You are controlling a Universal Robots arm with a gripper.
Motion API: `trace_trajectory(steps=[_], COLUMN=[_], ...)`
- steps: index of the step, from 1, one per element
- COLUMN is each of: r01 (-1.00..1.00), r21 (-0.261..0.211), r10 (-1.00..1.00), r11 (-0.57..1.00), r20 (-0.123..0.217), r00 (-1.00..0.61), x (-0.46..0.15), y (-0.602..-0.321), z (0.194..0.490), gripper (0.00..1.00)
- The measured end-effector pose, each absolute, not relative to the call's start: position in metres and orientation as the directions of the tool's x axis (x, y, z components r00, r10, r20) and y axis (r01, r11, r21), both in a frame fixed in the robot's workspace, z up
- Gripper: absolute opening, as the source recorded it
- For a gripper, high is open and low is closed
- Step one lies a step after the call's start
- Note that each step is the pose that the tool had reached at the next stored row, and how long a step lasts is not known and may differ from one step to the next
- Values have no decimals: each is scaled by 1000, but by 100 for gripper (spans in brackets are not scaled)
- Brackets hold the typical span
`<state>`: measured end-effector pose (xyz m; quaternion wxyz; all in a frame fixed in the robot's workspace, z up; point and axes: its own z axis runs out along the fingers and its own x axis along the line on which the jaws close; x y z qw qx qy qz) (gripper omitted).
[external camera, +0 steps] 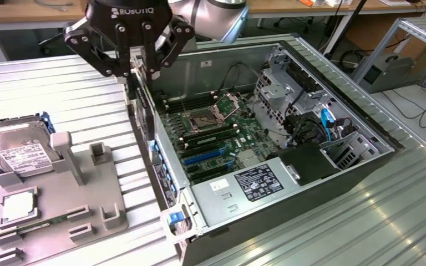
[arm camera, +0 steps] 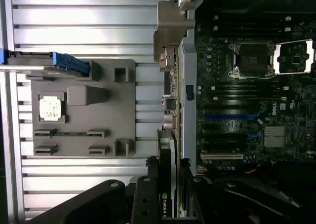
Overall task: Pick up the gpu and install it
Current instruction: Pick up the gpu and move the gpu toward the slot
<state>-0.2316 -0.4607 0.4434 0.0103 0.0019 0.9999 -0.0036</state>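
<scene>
- Black-fingered end effector (external camera: 140, 69) is closed partway, its fingers (arm camera: 145, 194) clamped on both faces of the gpu (external camera: 146, 108), a thin, flat, dark circuit card.
- The gpu hangs edge-on, straight down from the grip, lifted clear of the ribbed silver metal tabletop (external camera: 50, 94).
- An open dark computer case (external camera: 272, 227) lies on its side on the tabletop. A green motherboard (external camera: 213, 138) sits face up inside it, with blue expansion slots (external camera: 202, 156).
- The card's lower end is at the case wall on the exterior view's left. From the wrist it lines up with that wall, just beside the motherboard and apart from the slots.
- A grey moulded plastic holder tray (external camera: 87, 183) rests on the tabletop to the exterior view's left of the case.
- In the tray are a silver hard drive with a white label (external camera: 17, 147), a square silver processor chip (external camera: 19, 204) and a narrow green memory stick (arm camera: 66, 133).
</scene>
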Motion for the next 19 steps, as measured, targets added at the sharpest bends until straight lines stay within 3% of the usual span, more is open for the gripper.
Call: trace_trajectory(steps=[7, 19], r01=[0, -5], r21=[-7, -7], r10=[0, -5], r11=[1000, 1000], r20=[-21, -21], r00=[-1000, -1000], x=[-159, -106], y=[-456, -454], z=[443, 443], gripper=[27, 27])
